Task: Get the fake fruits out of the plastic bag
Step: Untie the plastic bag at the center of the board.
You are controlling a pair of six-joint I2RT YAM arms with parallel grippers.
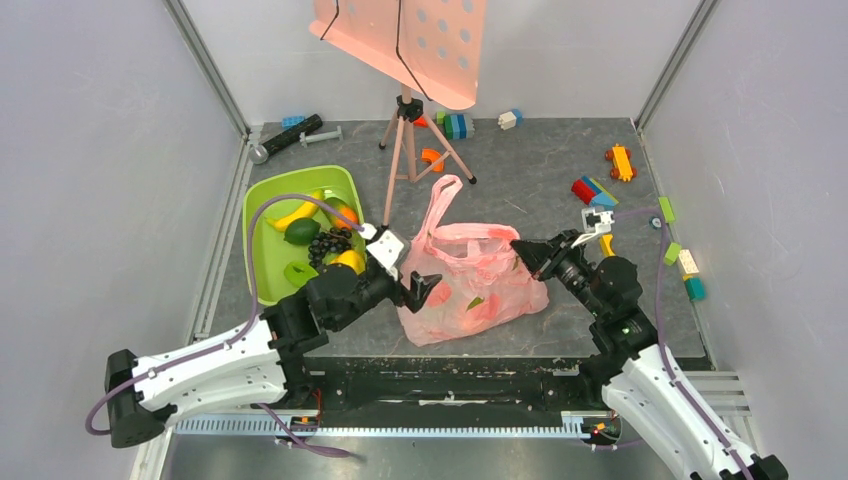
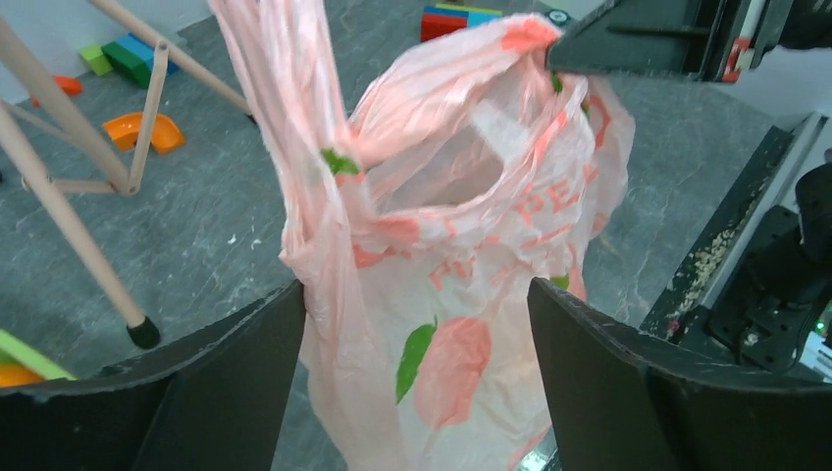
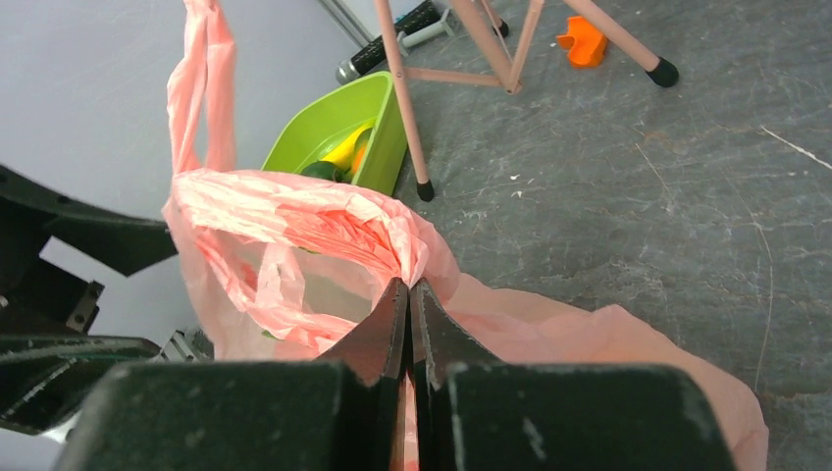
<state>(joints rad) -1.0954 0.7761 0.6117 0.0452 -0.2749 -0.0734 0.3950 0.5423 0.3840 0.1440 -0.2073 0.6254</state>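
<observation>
**Top view, centre of frame.** The plastic bag (image 1: 470, 285) sat on the grey bench (image 1: 540, 170), just right of the green tray (image 1: 262, 215) holding the fake fruits (image 1: 322, 240), and below the tripod stand (image 1: 408, 140).

My right tool (image 1: 522, 250) was fully closed on the bag's rim at its right side. The right wrist view showed the film pinched between the fingertips (image 3: 392, 304).

My left tool (image 1: 425, 288) gaped wide at the bag's left side, its fingers (image 2: 245, 373) flanking the bag's body. One loop handle (image 1: 433, 212) extended toward the upper part of the frame.
</observation>
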